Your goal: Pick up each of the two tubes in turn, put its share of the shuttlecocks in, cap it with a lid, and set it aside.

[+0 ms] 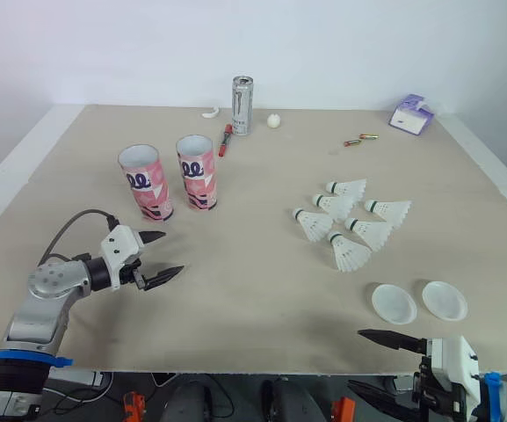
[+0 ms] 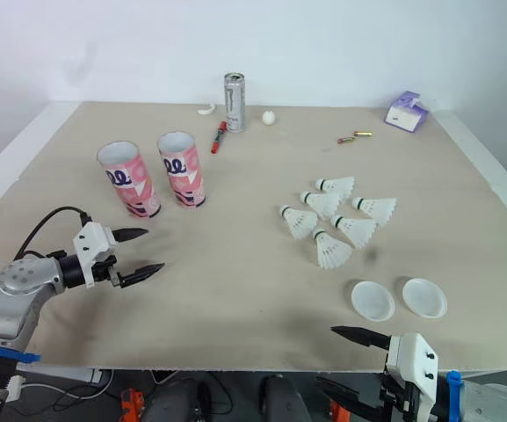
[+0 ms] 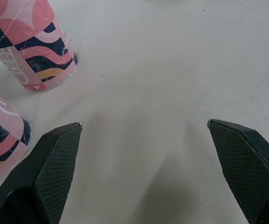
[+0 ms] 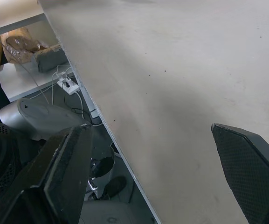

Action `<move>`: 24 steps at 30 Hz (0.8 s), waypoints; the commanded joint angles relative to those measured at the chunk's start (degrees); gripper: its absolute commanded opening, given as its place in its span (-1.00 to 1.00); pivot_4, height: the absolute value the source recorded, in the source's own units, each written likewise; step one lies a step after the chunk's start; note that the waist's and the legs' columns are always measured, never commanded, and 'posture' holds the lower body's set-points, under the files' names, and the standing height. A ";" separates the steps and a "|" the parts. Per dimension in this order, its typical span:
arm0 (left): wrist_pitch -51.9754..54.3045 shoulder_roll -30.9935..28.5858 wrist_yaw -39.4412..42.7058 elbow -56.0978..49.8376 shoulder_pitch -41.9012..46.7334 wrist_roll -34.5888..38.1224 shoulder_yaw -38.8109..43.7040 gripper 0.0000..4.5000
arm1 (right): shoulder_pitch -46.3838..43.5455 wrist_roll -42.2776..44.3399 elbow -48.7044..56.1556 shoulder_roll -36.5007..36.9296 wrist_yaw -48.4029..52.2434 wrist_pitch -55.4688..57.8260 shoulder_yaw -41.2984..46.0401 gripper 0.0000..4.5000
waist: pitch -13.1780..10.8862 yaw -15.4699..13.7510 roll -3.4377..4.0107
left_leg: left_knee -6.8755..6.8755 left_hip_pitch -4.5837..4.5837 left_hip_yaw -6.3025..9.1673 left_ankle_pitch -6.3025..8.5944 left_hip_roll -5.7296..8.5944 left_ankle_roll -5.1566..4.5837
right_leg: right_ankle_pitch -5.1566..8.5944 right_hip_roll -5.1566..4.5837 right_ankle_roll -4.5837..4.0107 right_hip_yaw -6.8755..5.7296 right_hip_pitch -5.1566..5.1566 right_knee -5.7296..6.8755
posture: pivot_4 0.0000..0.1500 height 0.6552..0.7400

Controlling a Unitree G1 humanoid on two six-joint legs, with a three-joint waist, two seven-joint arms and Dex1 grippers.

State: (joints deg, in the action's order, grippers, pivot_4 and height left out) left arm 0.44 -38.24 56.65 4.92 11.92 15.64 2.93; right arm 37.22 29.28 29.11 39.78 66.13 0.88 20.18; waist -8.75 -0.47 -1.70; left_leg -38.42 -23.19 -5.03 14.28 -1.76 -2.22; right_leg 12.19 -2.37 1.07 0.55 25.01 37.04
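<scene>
Lowest in the frame, at bottom right, the right gripper (image 1: 356, 359) hangs over the table's (image 1: 253, 264) near edge. Its fingers are spread wide and hold nothing. It seems parked close to the two white lids (image 1: 394, 303) for capping later. At lower left the left gripper (image 1: 172, 252) is also wide open and empty, its tips just short of the tubes (image 1: 146, 183), probably lining up the first pick. The tubes stand upright side by side at upper left of centre, pink with navy and white swirls, mouths uncapped. White shuttlecocks (image 1: 350, 220) lie loose right of centre.
</scene>
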 commanded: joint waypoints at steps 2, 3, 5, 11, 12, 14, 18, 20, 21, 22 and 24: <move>-1.20 -0.95 2.12 -1.88 0.11 1.51 1.07 1.00 | -0.84 0.69 0.54 0.34 0.00 -0.17 0.10 0.94 | 0.00 0.00 0.00 | 0.00 0.00 0.00 0.00 0.00 0.00 | 0.00 0.01 0.00 0.00 0.00 0.00 | 1.00 1.00; -1.36 -0.94 2.86 -1.78 0.30 1.94 0.98 1.00 | -1.11 0.81 0.51 0.43 -0.16 0.16 0.19 0.94 | 0.00 0.00 0.00 | 0.00 0.00 0.00 0.00 0.00 0.00 | 0.00 0.00 0.00 0.00 0.00 0.00 | 1.00 1.00; -1.37 -0.85 3.44 -1.69 0.56 2.12 0.86 1.00 | -1.43 0.89 0.51 0.50 -0.31 0.57 0.33 0.94 | 0.00 0.00 0.00 | 0.00 0.00 -0.01 0.00 0.00 0.00 | 0.00 0.01 0.00 0.00 0.00 0.00 | 1.00 1.00; -1.25 -0.46 3.93 -1.60 0.92 2.09 0.75 1.00 | -2.11 0.94 0.43 0.27 -0.72 1.28 0.52 0.94 | 0.00 -0.01 0.00 | 0.00 0.00 0.00 0.00 0.00 0.00 | 0.00 0.01 0.00 -0.01 0.00 0.00 | 1.00 1.00; -1.21 -0.41 3.97 -1.55 1.00 2.06 0.72 1.00 | -2.28 0.91 0.28 0.21 -0.78 1.29 0.51 0.94 | 0.00 -0.02 0.00 | 0.00 0.00 0.00 0.00 0.00 0.00 | 0.00 0.01 0.00 -0.01 0.00 0.00 | 1.00 1.00; -1.20 -0.36 4.02 -1.39 1.12 2.01 0.76 1.00 | -2.67 0.73 0.04 -0.02 -1.10 1.18 0.48 0.94 | 0.00 -0.01 0.00 | -0.01 0.00 0.00 0.00 0.00 0.00 | 0.00 0.01 0.00 -0.01 -0.01 0.00 | 1.00 1.00; -1.26 -0.17 3.93 -1.14 1.46 1.88 0.70 1.00 | -3.39 0.54 -0.32 0.00 -1.24 1.17 0.33 0.94 | 0.00 -0.01 0.00 | -0.02 0.01 0.00 0.00 0.00 0.00 | -0.01 0.03 0.01 0.00 -0.02 0.00 | 1.00 1.00; -1.32 -0.12 3.87 -1.03 1.59 1.81 0.68 1.00 | -3.88 0.50 -0.41 0.10 -1.39 1.18 0.25 0.94 | 0.00 -0.01 0.00 | -0.02 0.01 0.00 0.00 0.00 0.00 | 0.00 0.04 0.00 -0.01 -0.02 0.00 | 1.00 1.00; -1.34 -0.06 3.77 -1.00 1.65 1.77 0.68 1.00 | -4.36 0.61 -0.29 0.28 -1.55 1.40 0.27 0.94 | 0.00 -0.01 0.00 | -0.01 0.00 0.00 0.00 0.00 0.00 | 0.00 0.04 0.00 0.00 -0.02 0.00 | 1.00 1.00; -1.20 0.05 3.51 -1.06 1.65 1.81 0.79 1.00 | -5.02 0.93 0.07 0.51 -1.89 1.98 0.36 0.94 | 0.00 -0.01 0.00 | -0.01 0.01 0.00 0.00 0.00 0.00 | 0.00 0.05 0.00 0.00 -0.02 0.00 | 1.00 1.00; -0.58 1.27 0.52 -1.95 1.62 1.79 1.76 1.00 | -7.68 4.30 2.37 1.60 -4.84 7.34 1.02 0.94 | 0.00 0.00 0.00 | -0.02 0.01 -0.01 0.00 0.00 0.00 | -0.02 0.05 0.01 0.01 -0.02 0.01 | 1.00 1.00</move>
State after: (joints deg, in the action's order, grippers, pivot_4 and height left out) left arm -0.04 -37.74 59.67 4.92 12.83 16.80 2.86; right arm 31.53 29.98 28.56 39.98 63.65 4.40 20.18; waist -8.75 -0.48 -1.70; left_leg -38.45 -23.16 -5.05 14.27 -1.76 -2.22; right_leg 12.16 -2.33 1.09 0.58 24.98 37.05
